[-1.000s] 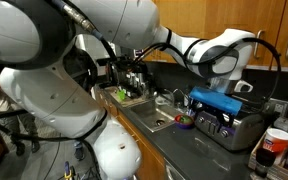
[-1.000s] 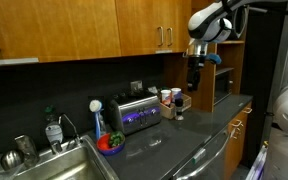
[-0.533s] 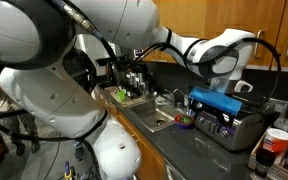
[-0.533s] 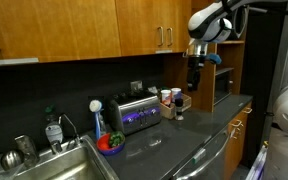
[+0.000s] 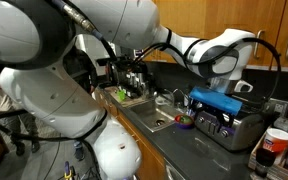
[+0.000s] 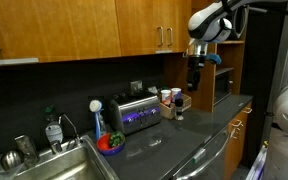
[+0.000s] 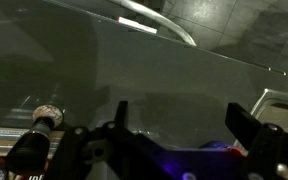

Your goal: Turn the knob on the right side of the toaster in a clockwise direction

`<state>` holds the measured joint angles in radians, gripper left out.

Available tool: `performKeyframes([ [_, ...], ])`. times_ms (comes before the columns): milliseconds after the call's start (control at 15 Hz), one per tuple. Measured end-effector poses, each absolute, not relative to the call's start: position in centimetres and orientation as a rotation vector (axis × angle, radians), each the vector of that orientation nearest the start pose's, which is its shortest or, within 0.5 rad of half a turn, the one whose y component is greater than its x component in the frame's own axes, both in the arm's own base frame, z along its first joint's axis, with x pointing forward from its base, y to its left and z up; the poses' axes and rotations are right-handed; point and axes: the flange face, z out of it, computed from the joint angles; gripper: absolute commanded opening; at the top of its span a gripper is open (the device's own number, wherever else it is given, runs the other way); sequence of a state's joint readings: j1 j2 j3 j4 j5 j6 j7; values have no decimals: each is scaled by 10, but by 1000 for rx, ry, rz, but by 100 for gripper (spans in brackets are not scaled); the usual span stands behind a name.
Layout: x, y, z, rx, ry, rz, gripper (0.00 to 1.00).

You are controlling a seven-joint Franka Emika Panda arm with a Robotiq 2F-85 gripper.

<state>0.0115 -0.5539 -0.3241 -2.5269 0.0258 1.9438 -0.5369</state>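
Hand (image 6: pixel 194 80) open, holding nothing, hangs above the worktop (image 6: pixel 184 140), apart from the toaster (image 6: pixel 134 113).

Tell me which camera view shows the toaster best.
An exterior view: the toaster stands whole, silver front panel toward the camera, nothing covering it. In an exterior view the toaster sits off to the frame's side, seen obliquely. The wrist view shows only a faint purple glow low down, no clear toaster.
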Motion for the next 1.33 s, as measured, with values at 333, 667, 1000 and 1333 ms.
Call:
performKeyframes([
  [333, 359, -117, 451, -2918, -388, -38, 100],
  [667, 359, -117, 451, -2918, -388, -38, 100],
  [1000, 359, -117, 451, -2919, -388, -38, 100],
  [1333, 366, -100, 446, -2907, -422, -12, 100],
])
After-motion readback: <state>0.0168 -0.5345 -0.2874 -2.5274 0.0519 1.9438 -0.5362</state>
